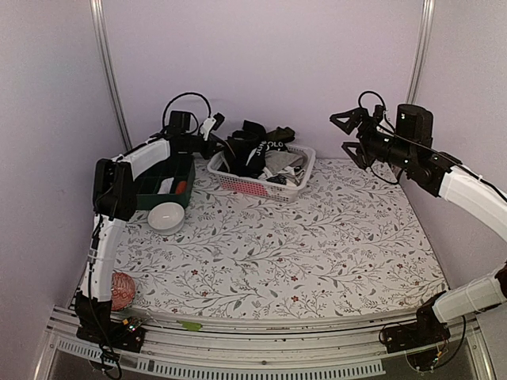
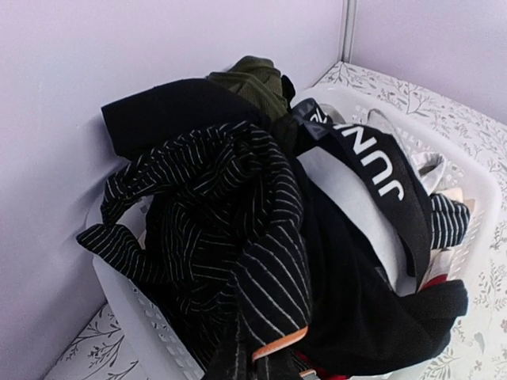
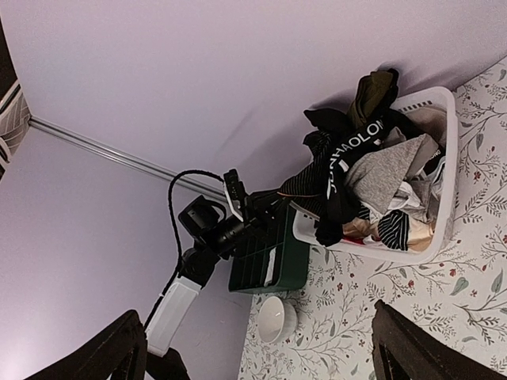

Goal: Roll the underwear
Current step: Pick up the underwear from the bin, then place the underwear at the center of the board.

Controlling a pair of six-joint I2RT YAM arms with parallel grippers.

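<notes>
The underwear is heaped in a white lattice basket (image 1: 261, 188) at the back of the table. On top lies a black pinstriped piece with an orange edge (image 2: 230, 214), beside a black piece with a black lettered waistband (image 2: 388, 186) and an olive one (image 2: 253, 79). My left gripper (image 1: 218, 142) is at the basket's left end, shut on the pinstriped piece; the cloth hides its fingers in the left wrist view, and the right wrist view shows the pinch (image 3: 289, 198). My right gripper (image 3: 261, 356) hangs open above the table at the back right (image 1: 348, 131), holding nothing.
A dark green crate (image 1: 166, 186) stands just left of the basket, with a white bowl (image 1: 166, 215) in front of it. A reddish ball (image 1: 121, 289) sits at the near left corner. Lilac walls close in the back and both sides.
</notes>
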